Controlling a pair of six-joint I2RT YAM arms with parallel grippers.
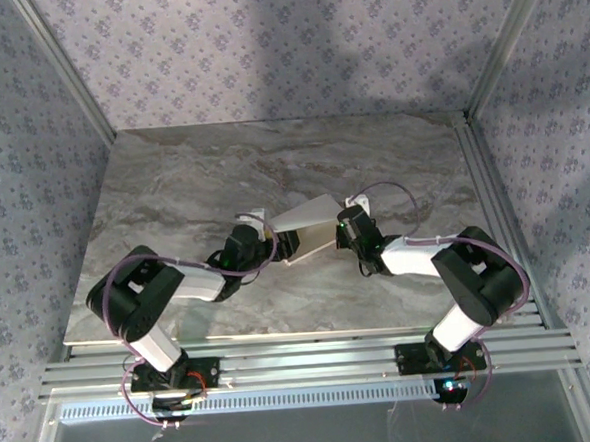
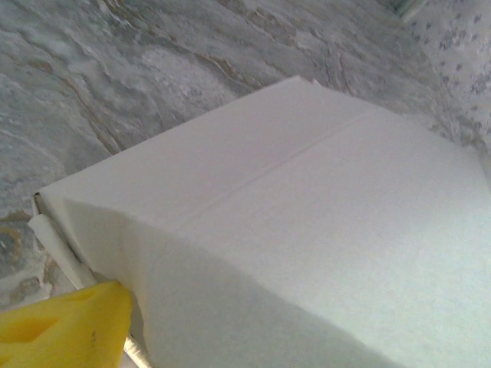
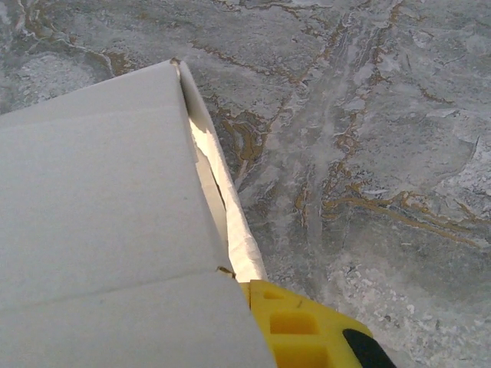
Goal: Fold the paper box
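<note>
white paper box (image 1: pixel 303 218) between both arms, elbows out, wrists turned inward.
right gripper (image 1: pixel 342 228) pinched shut on its right edge; left gripper (image 1: pixel 279 245) at left end, opening unclear.

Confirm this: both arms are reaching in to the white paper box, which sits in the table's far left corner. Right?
Not quite. The paper box sits near the middle of the table, not in its far left corner, as the top external view shows. The rest is as you said.
</note>
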